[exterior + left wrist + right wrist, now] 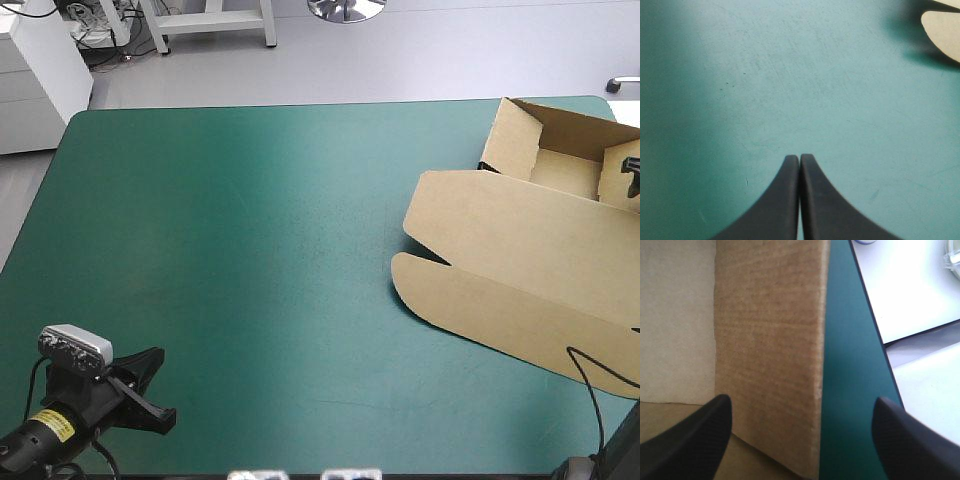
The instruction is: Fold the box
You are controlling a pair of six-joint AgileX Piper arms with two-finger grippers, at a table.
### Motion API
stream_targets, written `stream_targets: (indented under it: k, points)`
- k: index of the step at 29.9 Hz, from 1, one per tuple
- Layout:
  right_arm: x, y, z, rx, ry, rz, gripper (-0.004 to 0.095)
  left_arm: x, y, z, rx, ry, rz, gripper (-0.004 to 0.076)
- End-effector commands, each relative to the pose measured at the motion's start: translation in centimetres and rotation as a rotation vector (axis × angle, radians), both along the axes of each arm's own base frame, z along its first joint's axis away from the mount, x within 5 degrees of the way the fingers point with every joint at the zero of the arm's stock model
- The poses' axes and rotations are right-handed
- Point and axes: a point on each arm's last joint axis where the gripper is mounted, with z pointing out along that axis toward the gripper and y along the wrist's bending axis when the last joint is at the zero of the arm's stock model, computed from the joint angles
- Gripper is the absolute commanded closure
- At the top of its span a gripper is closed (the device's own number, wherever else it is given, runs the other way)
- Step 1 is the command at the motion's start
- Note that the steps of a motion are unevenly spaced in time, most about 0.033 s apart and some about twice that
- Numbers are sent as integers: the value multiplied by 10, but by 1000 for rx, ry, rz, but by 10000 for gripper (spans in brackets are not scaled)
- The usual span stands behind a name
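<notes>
The brown box (520, 250) lies at the table's right side. Its walls are raised into an open tray at the far right corner, and the lid with its rounded flaps lies flat toward the front. My right gripper (632, 170) is at the tray's right wall and stands open (802, 399). One black finger is inside the tray and the other is over the teal-green cover outside, with the raised wall (770, 330) between them. My left gripper (150, 392) rests near the front left corner, shut (799, 158) on nothing. A flap of the box (942, 35) shows far ahead of it.
The teal-green cover (250, 250) stretches bare from the box to the left edge. Only a narrow strip of cover (850, 350) lies between the tray wall and the table's right edge.
</notes>
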Motion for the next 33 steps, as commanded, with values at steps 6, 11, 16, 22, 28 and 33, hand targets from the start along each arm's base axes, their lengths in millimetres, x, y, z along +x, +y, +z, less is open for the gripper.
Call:
stream_targets:
  k: [6,11,16,22,28,33]
  points:
    - [-51,46,121,70,-332,23,172,2,-1,12,-45,-63,6,734]
    - [-79,100,174,79,-501,225,694,2,-1,12,-45,-63,6,734]
    - [-104,158,207,63,-590,401,907,2,-1,12,-45,-63,6,734]
    - [-128,209,200,86,-546,560,908,2,-1,11,-38,-45,2,734]
    - [-172,228,166,63,-550,619,908,1,-1,9,-31,-28,-2,734]
    - [-237,229,147,-4,-671,651,908,0,-2,8,-32,-10,-8,734]
